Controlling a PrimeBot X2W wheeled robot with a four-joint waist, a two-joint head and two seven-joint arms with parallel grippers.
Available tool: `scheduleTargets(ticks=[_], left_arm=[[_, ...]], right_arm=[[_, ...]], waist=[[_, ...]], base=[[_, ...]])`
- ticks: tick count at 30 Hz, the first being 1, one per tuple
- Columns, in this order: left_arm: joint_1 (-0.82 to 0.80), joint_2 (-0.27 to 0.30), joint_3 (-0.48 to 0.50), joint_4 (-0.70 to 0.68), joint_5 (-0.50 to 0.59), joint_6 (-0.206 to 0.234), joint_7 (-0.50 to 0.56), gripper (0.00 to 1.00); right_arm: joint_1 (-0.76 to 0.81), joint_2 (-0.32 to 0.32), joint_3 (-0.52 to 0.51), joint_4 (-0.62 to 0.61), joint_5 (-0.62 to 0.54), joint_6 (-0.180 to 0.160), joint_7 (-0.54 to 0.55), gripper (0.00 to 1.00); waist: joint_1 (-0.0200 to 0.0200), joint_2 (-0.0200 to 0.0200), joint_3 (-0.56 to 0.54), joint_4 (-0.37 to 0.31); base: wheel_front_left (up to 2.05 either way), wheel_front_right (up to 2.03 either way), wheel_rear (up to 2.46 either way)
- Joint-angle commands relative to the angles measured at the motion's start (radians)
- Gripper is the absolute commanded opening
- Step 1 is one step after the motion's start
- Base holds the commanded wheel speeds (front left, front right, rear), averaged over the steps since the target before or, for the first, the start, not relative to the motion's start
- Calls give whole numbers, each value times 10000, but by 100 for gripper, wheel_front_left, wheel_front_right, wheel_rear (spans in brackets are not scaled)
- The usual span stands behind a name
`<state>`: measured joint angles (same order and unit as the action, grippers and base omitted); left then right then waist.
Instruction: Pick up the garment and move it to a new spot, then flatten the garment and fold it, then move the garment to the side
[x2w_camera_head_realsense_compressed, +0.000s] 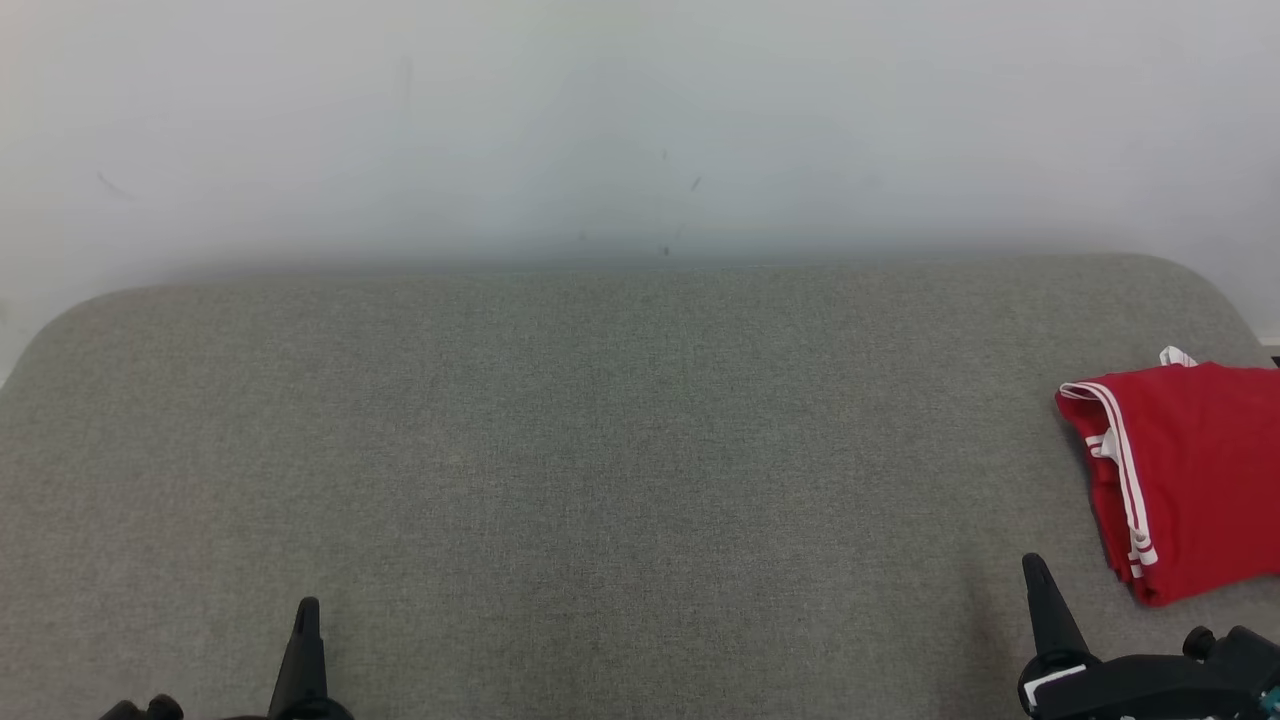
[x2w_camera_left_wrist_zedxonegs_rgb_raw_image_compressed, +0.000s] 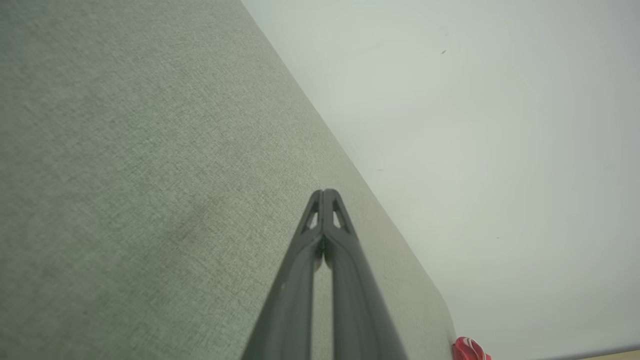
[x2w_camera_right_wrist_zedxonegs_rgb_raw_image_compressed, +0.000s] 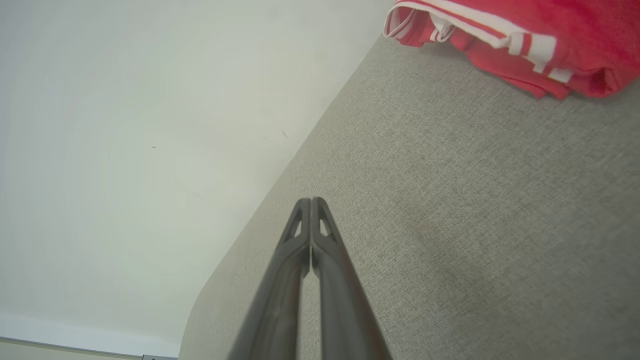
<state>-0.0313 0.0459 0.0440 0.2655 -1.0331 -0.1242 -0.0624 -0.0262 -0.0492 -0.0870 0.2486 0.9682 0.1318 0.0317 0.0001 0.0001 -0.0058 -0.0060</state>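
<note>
The garment (x2w_camera_head_realsense_compressed: 1190, 470) is red with white side stripes and lies folded at the far right of the grey fabric surface (x2w_camera_head_realsense_compressed: 600, 450), partly cut off by the head view's edge. It also shows at the top right of the right wrist view as the garment (x2w_camera_right_wrist_zedxonegs_rgb_raw_image_compressed: 550, 45), and a small red corner of the garment (x2w_camera_left_wrist_zedxonegs_rgb_raw_image_compressed: 467, 350) shows in the left wrist view. My right gripper (x2w_camera_head_realsense_compressed: 1035, 575) is shut and empty at the lower right, just left of the garment and apart from it; its fingers (x2w_camera_right_wrist_zedxonegs_rgb_raw_image_compressed: 311, 205) meet at the tip. My left gripper (x2w_camera_head_realsense_compressed: 307, 612) is shut and empty at the lower left, fingers (x2w_camera_left_wrist_zedxonegs_rgb_raw_image_compressed: 325, 196) pressed together.
A pale wall (x2w_camera_head_realsense_compressed: 640, 130) rises right behind the grey surface's far edge. The surface has rounded far corners (x2w_camera_head_realsense_compressed: 70, 320). A strip of floor and baseboard (x2w_camera_right_wrist_zedxonegs_rgb_raw_image_compressed: 75, 345) shows beyond the surface's end in the right wrist view.
</note>
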Motion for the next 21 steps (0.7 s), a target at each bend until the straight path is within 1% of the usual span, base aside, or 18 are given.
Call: scheduleTargets(ticks=[1,21], left_arm=[[-329,48,11,-57,-357,-49,91,0],[-772,55,0,168,-2172,-66,589,0]], right_arm=[[-260,-10,-81,-121,416,-8,57,0],[-430,-12,-403,-139,2391,-11,385,0]], waist=[[-1,-1,3,2],[-1,-1,29,17]], base=[[0,0,0],[0,0,0]])
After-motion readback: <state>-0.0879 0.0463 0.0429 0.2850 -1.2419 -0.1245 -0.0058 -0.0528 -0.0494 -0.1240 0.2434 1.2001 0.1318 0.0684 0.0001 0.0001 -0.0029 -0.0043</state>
